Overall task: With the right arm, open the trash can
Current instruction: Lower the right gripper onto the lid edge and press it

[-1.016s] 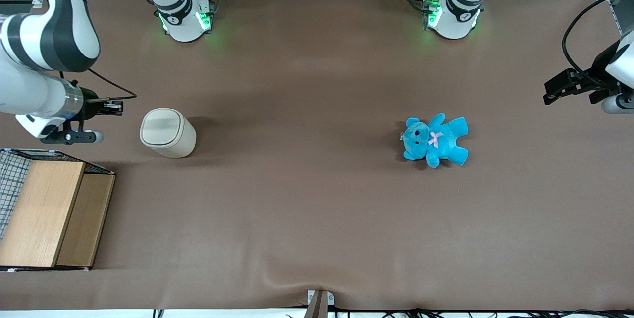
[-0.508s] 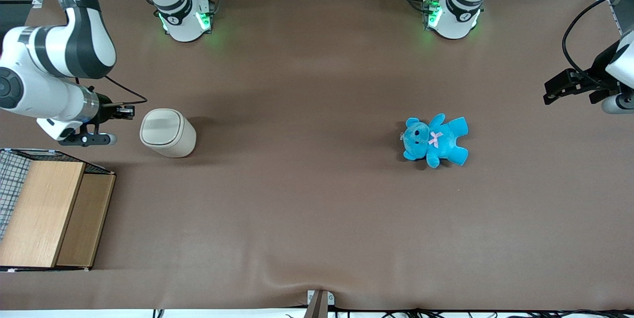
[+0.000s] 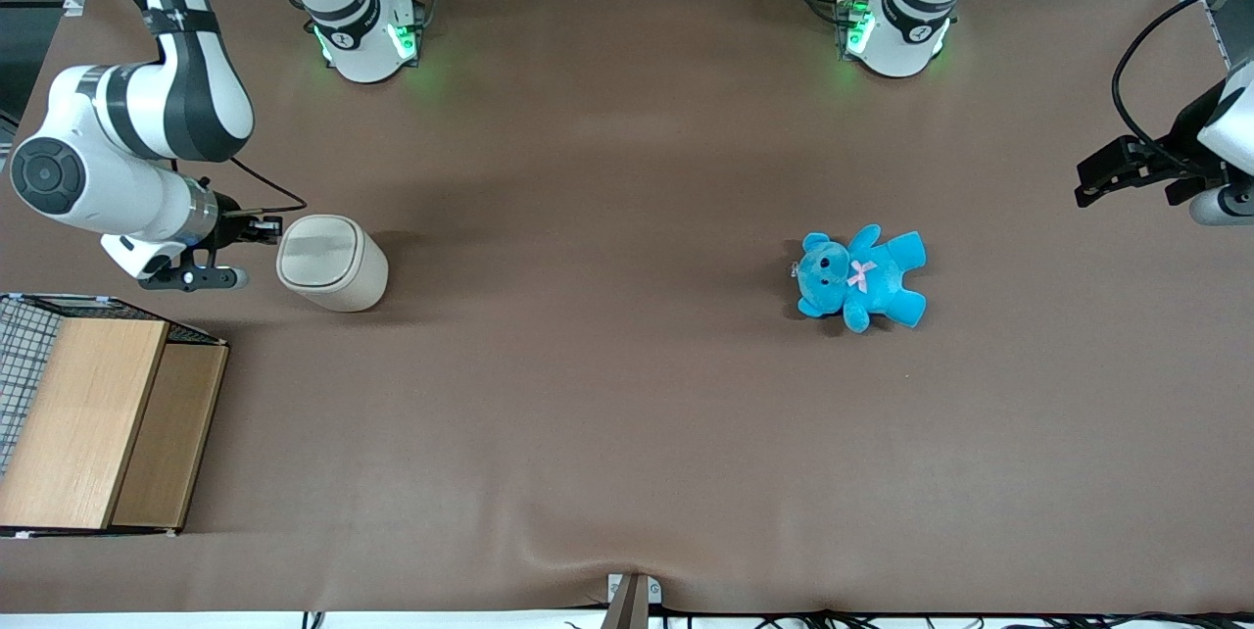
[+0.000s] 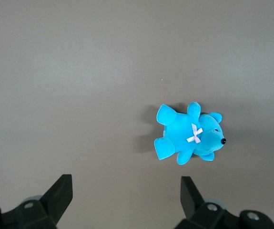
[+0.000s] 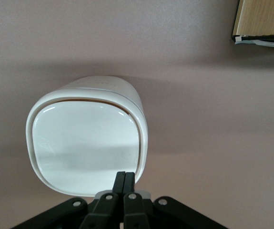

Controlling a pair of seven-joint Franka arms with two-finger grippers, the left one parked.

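Note:
The cream-white trash can (image 3: 333, 264) stands on the brown table toward the working arm's end, its rounded-square lid (image 3: 315, 251) closed. In the right wrist view the lid (image 5: 86, 143) fills the middle, flat and shut. My right arm (image 3: 127, 159) reaches in from the working arm's end. Its gripper (image 3: 270, 227) is shut and empty, with its fingertips at the lid's rim. In the right wrist view the gripper (image 5: 125, 175) has its two fingers pressed together just over the lid's edge.
A wooden box (image 3: 98, 423) with a wire-mesh part stands nearer the front camera than the gripper; its corner (image 5: 263, 19) shows in the right wrist view. A blue teddy (image 3: 862, 276) lies toward the parked arm's end, also in the left wrist view (image 4: 189, 136).
My right arm has swung in toward the trash can. The shut gripper has moved from a gap beside the can to the lid's rim. The can and teddy have not moved.

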